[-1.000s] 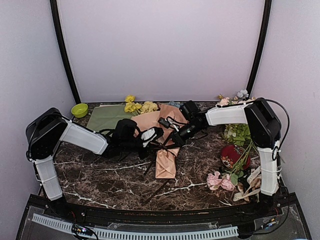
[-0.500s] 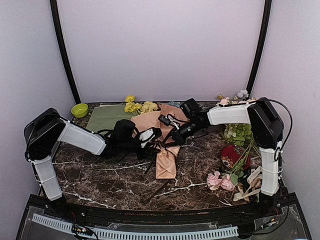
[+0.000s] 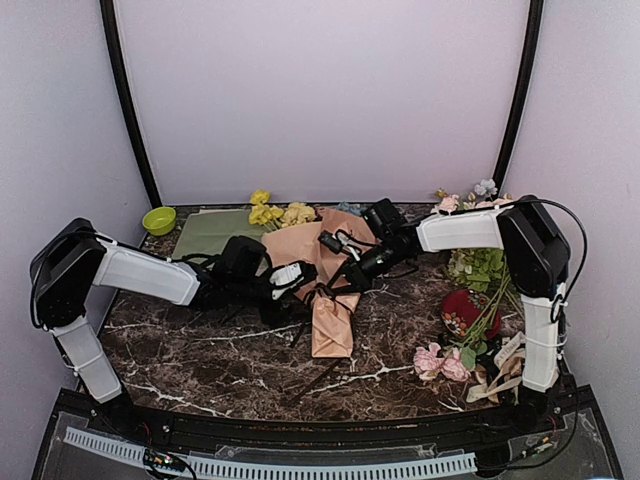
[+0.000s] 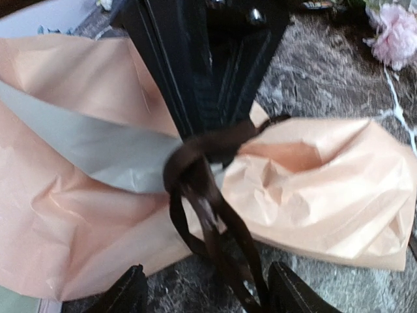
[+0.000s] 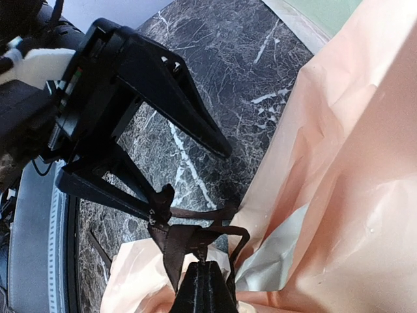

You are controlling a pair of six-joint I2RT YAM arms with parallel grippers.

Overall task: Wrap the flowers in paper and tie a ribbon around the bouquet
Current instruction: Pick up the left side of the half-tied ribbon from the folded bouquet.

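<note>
The bouquet (image 3: 333, 310) lies on the marble table as a peach-pink paper (image 4: 313, 189) cone. Yellow flowers (image 3: 280, 213) show at its far, wide end. A thin dark ribbon (image 4: 199, 186) is bunched around the cone's waist. My right gripper (image 5: 205, 277) is shut on the ribbon (image 5: 186, 238) and comes in from the right (image 3: 337, 283). My left gripper (image 4: 208, 293) stands open on the left of the cone (image 3: 300, 285). Loose ribbon strands run between its fingers (image 4: 127, 293). One strand touches its lower finger in the right wrist view.
A green sheet (image 3: 210, 235) and a small green bowl (image 3: 158, 220) lie at the back left. Pink roses (image 3: 440, 362), a red object (image 3: 465, 310), green leaves (image 3: 475, 265) and cream ribbons (image 3: 495, 378) crowd the right side.
My left gripper has opened and let go of the ribbon, and the left arm has drawn back a little to the left. The right gripper stays shut on the ribbon.
</note>
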